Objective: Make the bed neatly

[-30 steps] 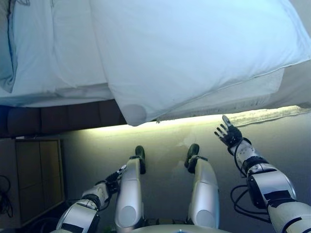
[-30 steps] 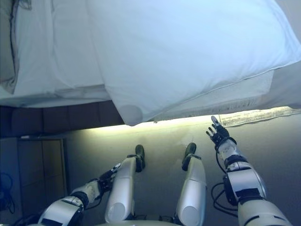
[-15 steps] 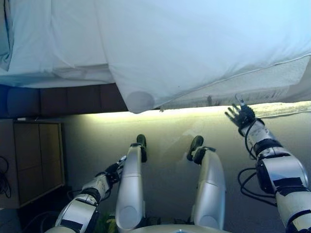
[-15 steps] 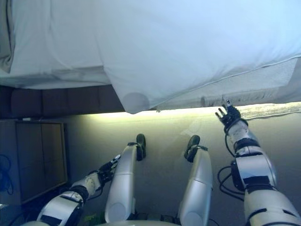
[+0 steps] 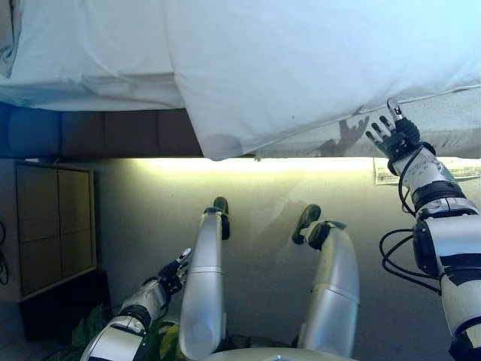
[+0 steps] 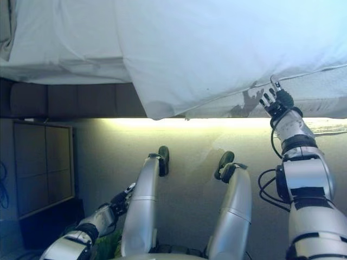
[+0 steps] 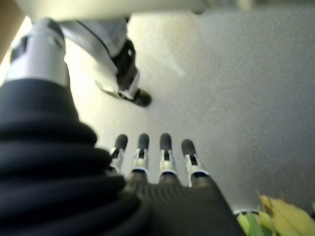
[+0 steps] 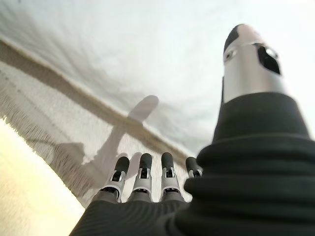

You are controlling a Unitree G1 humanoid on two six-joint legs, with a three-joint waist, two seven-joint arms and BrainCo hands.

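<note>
Cabinet: a wooden cabinet (image 5: pixel 52 226) stands on the floor at the far left, below the bed's dark padded base (image 5: pixel 98 134).

Left hand: the left hand (image 5: pixel 174 268) hangs low by the robot's side, well apart from the bedding — fingers straight and relaxed, holding nothing. Green leaves (image 7: pixel 275 214) show just past it in its wrist view.

Sheet: a flat white sheet (image 5: pixel 90 53) covers the left part of the mattress and looks fairly smooth.

Duvet: the white duvet (image 5: pixel 316 68) lies skewed across the bed. Its rounded corner (image 5: pixel 218 144) droops over the near side of the bed, and its piped hem (image 6: pixel 314 73) climbs up and to the right from there. Long axis, as I judge it: along that slanted hem, not square with the bed's side.

Mattress side: a textured off-white band (image 5: pixel 451 124) shows bare beneath the hem on the right.

Right hand: the right hand (image 5: pixel 394 135) is raised with its fingers spread and straight, gripping nothing, just at the hem where the duvet meets the mattress side. I cannot tell whether the fingertips touch the cloth.

Key relation: the hem lies directly ahead of and just above the right hand — the nearer hand by far. The drooping corner sits to its left, between the two arms. Squaring the duvet likely means catching that hem first.
</note>
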